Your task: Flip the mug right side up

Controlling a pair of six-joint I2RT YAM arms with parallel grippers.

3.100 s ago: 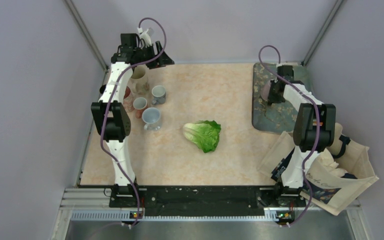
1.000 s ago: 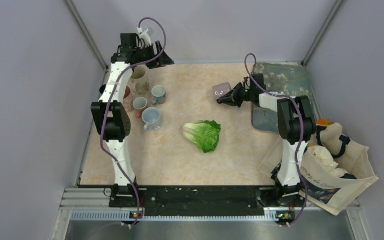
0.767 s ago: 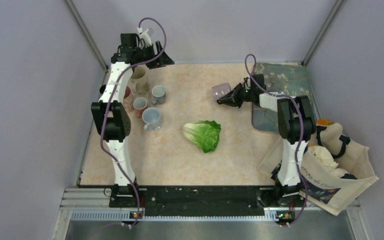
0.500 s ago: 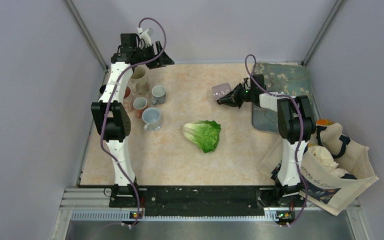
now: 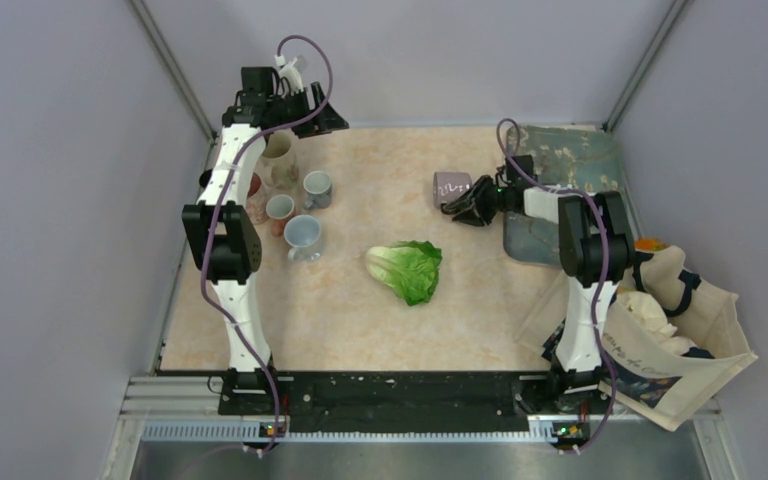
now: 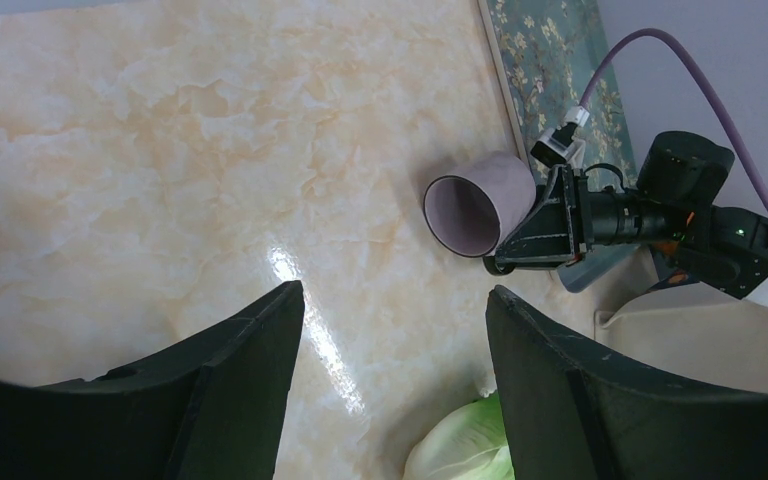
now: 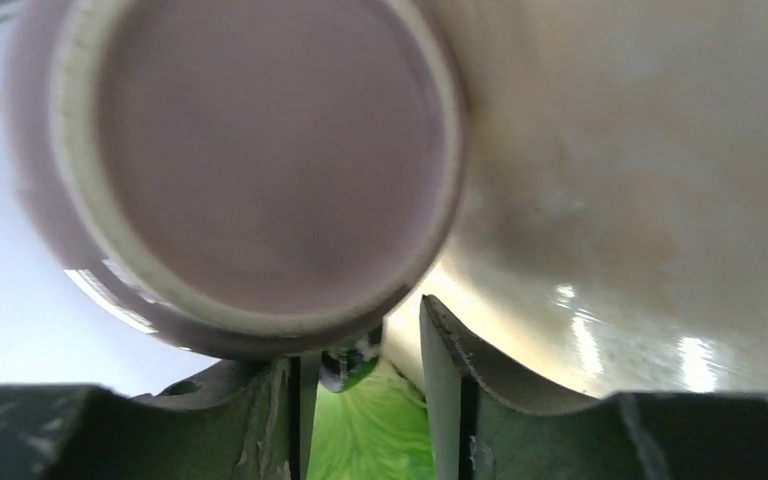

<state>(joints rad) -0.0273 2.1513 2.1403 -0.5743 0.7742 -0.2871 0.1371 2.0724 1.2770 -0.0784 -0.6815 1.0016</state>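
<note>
The lilac mug [image 5: 451,187] is lying on its side in the far right part of the table [image 5: 360,330], just left of the floral mat [image 5: 572,150]. Its open mouth is pointing left, toward the left arm's camera, and its base is facing the right tool [image 5: 463,204]. In the right wrist view the round base is filling most of the frame just above the fingers [image 7: 443,372]. They are standing a little apart, with green showing through the gap. Whether they are pinching any part of the mug I cannot tell, nor whether the mug's side is resting fully on the table.

The lettuce [image 5: 407,270] is lying nearer the arms' bases, well apart from the mug.

The left tool [image 6: 395,400] is hanging spread wide above the far left corner, gripping nothing. Below it a pale jug [image 5: 278,155] and four small cups [image 5: 301,235] are standing in a cluster by the left edge. A tote bag [image 5: 660,350] is sitting off the table's right edge.
</note>
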